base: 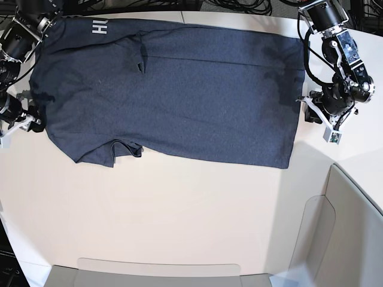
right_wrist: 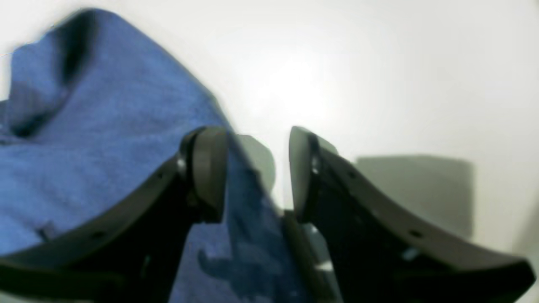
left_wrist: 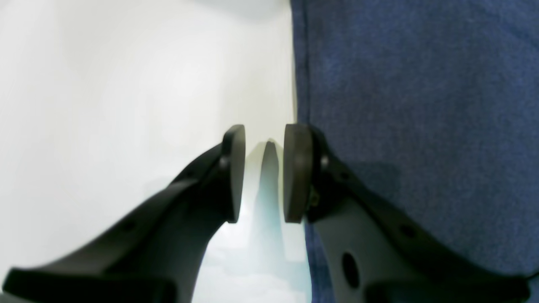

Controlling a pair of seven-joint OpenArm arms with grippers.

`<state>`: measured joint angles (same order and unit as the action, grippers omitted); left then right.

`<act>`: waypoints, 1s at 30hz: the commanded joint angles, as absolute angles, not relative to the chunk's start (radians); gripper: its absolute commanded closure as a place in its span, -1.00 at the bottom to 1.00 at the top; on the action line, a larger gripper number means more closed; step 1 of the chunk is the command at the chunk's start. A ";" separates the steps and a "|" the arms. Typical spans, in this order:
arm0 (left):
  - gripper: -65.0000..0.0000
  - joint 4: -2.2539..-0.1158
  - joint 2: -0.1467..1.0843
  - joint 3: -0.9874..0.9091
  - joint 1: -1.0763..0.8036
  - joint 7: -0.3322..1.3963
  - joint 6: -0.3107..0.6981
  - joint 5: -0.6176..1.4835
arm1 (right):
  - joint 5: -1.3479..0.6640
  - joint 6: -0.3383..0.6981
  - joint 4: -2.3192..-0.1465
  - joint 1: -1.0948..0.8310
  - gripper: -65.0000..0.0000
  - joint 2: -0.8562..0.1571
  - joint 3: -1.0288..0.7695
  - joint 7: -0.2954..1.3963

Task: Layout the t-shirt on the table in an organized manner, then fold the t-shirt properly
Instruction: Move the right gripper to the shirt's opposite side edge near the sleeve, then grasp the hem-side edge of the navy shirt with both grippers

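The navy t-shirt (base: 179,84) lies spread out flat across the back half of the off-white table (base: 179,209), white lettering (base: 100,27) at its far left corner. A sleeve is bunched at its front left. My left gripper (base: 305,109) sits at the shirt's right edge. In the left wrist view this gripper (left_wrist: 264,139) is open, bare table (left_wrist: 105,84) in its gap and one pad over the t-shirt (left_wrist: 421,105) edge. My right gripper (base: 35,118) is at the shirt's left edge. In its own view the right gripper (right_wrist: 257,143) stands open, straddling the edge of the t-shirt (right_wrist: 105,126).
Grey translucent bin walls stand along the front (base: 158,269) and the right (base: 353,227) of the table. Black cables (base: 239,6) run behind the far edge. Bare tabletop stretches in front of the shirt.
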<state>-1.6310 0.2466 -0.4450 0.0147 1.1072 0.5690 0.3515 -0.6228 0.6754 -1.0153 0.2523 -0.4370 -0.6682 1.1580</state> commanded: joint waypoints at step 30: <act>0.38 -1.182 0.306 -0.456 0.352 1.095 0.572 0.364 | -0.591 0.697 -1.017 0.228 1.00 -0.367 -0.542 1.193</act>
